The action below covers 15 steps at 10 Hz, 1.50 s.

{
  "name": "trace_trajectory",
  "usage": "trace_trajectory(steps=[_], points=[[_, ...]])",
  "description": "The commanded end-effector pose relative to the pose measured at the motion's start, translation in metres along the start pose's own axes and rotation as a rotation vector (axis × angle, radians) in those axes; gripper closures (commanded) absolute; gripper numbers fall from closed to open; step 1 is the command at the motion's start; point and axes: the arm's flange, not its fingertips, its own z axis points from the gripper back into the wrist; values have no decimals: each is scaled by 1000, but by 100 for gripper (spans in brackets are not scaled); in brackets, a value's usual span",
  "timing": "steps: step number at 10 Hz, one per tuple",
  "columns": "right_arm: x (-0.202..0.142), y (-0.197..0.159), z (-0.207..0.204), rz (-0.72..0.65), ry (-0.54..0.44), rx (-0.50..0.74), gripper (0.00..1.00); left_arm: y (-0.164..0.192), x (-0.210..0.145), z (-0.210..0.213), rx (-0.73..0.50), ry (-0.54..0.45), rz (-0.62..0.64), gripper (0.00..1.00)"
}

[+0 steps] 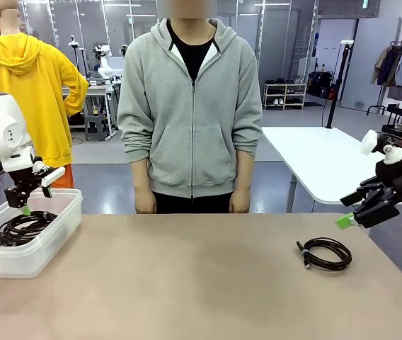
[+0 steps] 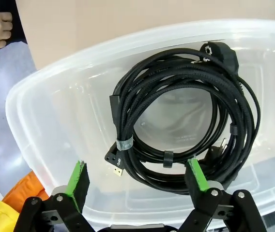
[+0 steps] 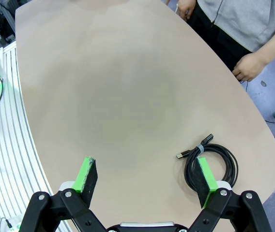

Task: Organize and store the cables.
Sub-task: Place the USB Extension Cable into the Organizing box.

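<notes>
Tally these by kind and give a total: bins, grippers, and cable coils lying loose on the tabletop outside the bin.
Bin: 1
Grippers: 2, the left gripper and the right gripper
Loose coil on the tabletop: 1
Total: 4

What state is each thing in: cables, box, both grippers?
Box: clear, lidless, holding cables.
Stored cables: coiled, tied, inside the box.
Loose cable: coiled, tied, lying on the table, untouched.
Left gripper: jaws open, empty, over the box.
Right gripper: jaws open, empty, above the table.
</notes>
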Motion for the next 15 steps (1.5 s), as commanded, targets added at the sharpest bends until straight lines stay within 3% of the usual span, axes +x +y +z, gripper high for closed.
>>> trace_trajectory(steps=[1,2,14,15], points=[[3,-1,-1,-17,-1,-13,0,1,-4,4,-9,-20,51,0],[3,-1,-1,-17,-1,-13,0,0,0,0,0,0,0,0],[3,-1,-1,-17,-1,-13,0,1,1,0,1,-2,7,0],[3,-1,-1,-17,-1,-13,0,0,13,31,38,-19,37,0]])
